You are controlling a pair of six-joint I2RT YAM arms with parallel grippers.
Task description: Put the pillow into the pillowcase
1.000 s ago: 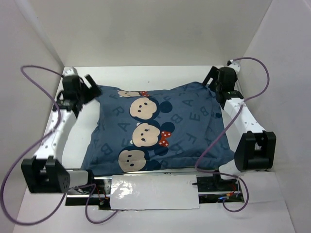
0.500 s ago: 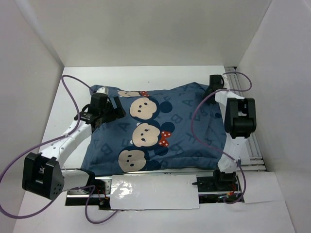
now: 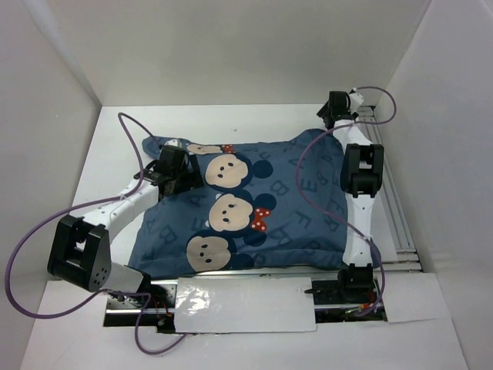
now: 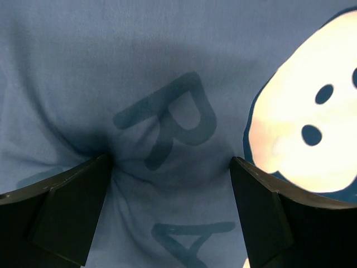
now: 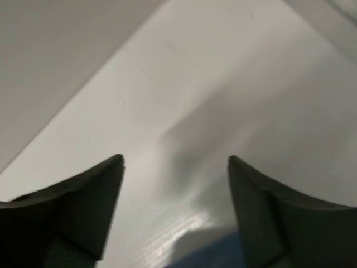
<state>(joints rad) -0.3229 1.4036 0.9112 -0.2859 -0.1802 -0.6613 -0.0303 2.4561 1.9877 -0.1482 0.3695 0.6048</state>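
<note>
At the near edge, between your arm bases, a glossy white sheet (image 3: 246, 305) lies flat. Just beyond it the blue pillowcase (image 3: 296, 216) rests plump on the white table (image 3: 254, 122), its cartoon mouse faces (image 3: 223, 171) facing up. You cannot see the pillow itself. Your left gripper (image 4: 170, 161) stands spread wide on the case's far-left part, both fingertips pressing into the cloth, which puckers around a printed letter R (image 4: 167, 120). Farthest off, your right gripper (image 5: 175, 159) hangs over bare table by the case's far-right corner, its jaws apart with nothing between them.
</note>
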